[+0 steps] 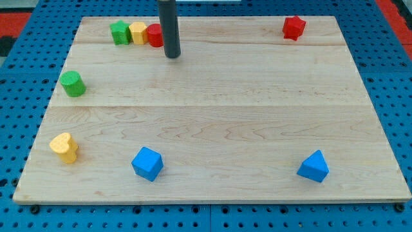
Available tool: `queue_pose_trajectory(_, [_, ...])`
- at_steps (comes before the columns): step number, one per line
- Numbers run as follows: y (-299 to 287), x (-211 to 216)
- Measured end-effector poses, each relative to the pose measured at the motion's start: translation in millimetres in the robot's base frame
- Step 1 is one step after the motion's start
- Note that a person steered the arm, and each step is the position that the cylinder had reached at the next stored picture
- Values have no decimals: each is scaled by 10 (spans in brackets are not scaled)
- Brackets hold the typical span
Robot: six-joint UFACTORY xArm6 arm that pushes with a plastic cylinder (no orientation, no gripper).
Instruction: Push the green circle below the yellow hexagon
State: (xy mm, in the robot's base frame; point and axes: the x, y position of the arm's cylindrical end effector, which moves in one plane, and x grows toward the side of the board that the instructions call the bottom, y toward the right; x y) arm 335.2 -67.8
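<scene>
The green circle (73, 84) sits near the board's left edge, at mid height. The yellow hexagon (138, 32) is at the view's top left, packed in a row between a green block (120, 33) on its left and a red block (154, 35) on its right. My tip (172, 55) rests on the board just right of and slightly below the red block, partly hiding it. The tip is far to the right of and above the green circle.
A red block (293, 28) sits at the top right. A yellow heart-like block (64, 147) is at the lower left, a blue cube (147, 164) at the bottom centre-left, and a blue block (313, 167) at the bottom right. The wooden board (225, 109) lies on a blue pegboard.
</scene>
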Motion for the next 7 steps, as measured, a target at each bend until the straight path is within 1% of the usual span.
queue_pose_trajectory(1, [-216,733])
queue_pose_trajectory(2, [-779,1234])
queue_pose_trajectory(3, [-1539,1243])
queue_pose_trajectory(4, [-2070,916])
queue_pose_trajectory(5, [-2088,584])
queue_pose_trajectory(6, [-1528,375])
queue_pose_trajectory(7, [-1307,587])
